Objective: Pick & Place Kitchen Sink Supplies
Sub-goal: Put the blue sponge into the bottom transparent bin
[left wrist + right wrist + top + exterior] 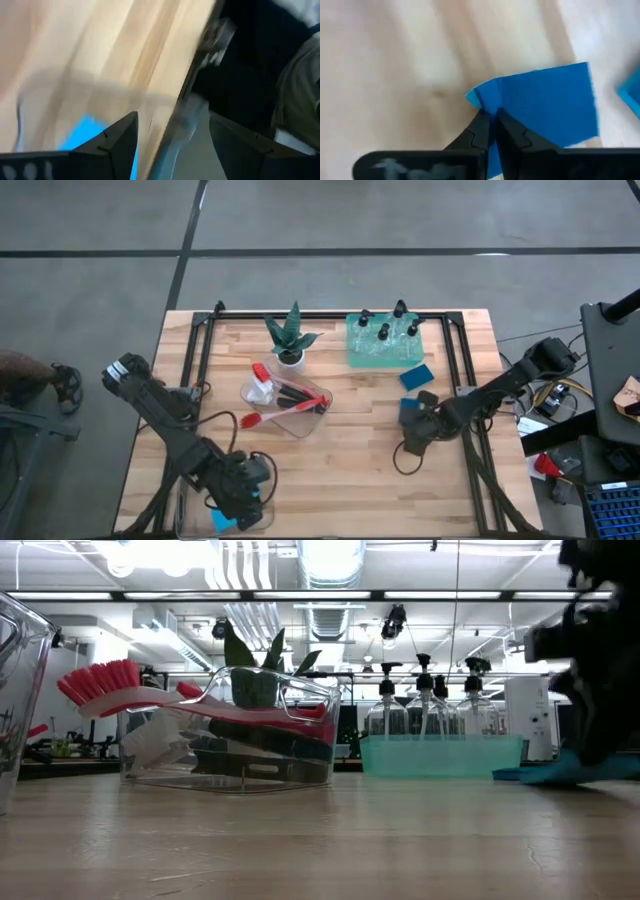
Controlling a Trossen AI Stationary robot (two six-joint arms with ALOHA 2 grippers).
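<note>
A blue sponge (540,100) is pinched by one corner between the closed jaws of the right gripper (492,122), so it could probably be dropped in transit, while the left gripper (172,135) is held apart above a clear bin (225,520).

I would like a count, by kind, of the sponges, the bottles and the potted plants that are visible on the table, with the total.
Blue sponges: 4, one in the right pincer, one beside the green tray, two below the left pincer
Clear bottles: 4, in the green tray
Potted plants: 1
Total: 9
</note>
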